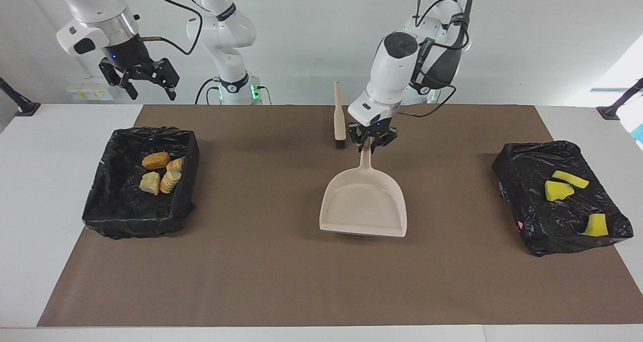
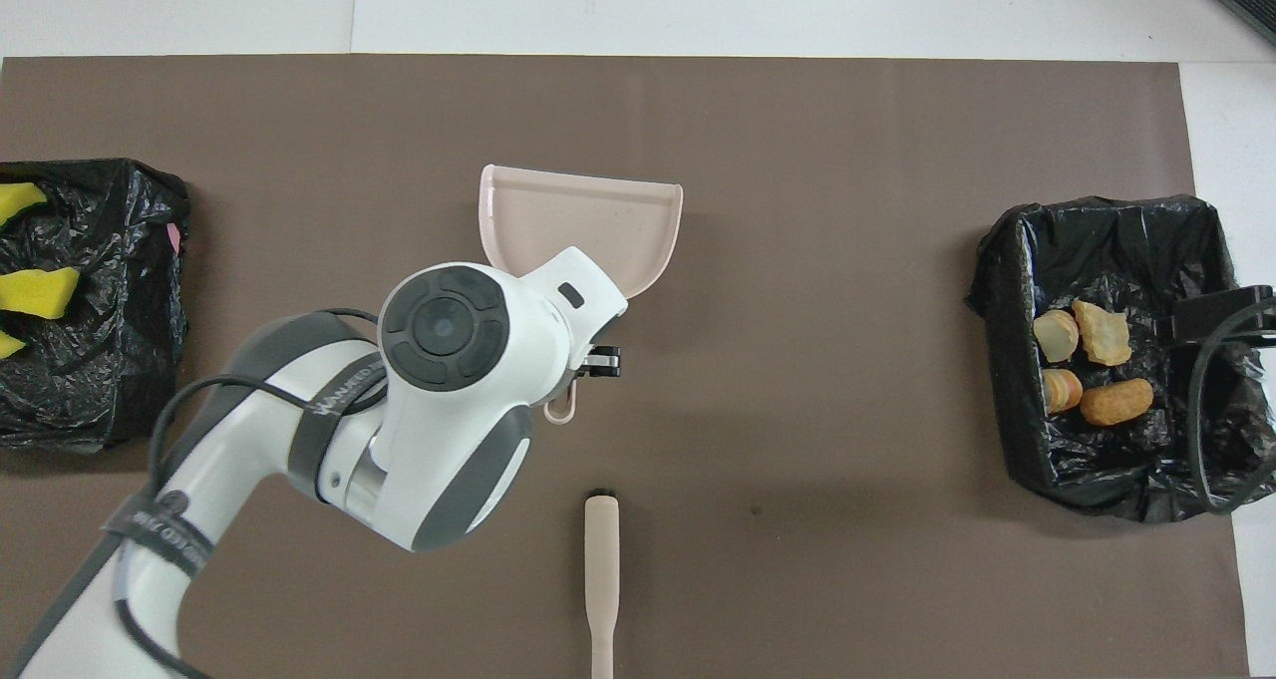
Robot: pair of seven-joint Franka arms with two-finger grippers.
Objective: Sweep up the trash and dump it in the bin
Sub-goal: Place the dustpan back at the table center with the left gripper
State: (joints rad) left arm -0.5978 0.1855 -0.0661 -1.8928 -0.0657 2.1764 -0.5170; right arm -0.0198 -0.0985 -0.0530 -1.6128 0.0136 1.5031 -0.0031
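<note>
The beige dustpan (image 1: pixel 362 209) (image 2: pixel 583 215) is held above the middle of the brown mat, mouth pointing away from the robots. My left gripper (image 1: pixel 372 140) (image 2: pixel 601 361) is shut on its handle, right beside the brush head. Three yellow sponge pieces of trash (image 1: pixel 557 191) (image 2: pixel 40 292) lie in the black-lined bin (image 1: pixel 522 174) at the left arm's end. Several tan bread chunks (image 1: pixel 155 160) (image 2: pixel 1115 402) lie in the other black-lined bin (image 1: pixel 125 221) (image 2: pixel 1007 360) at the right arm's end. My right gripper (image 1: pixel 145 83) hangs open above that end, with nothing in it.
The beige hand brush (image 1: pixel 339 118) (image 2: pixel 601 559) lies on the mat near the robots, bristles pointing away from them, just beside the dustpan's handle. The brown mat (image 1: pixel 281 281) covers most of the white table.
</note>
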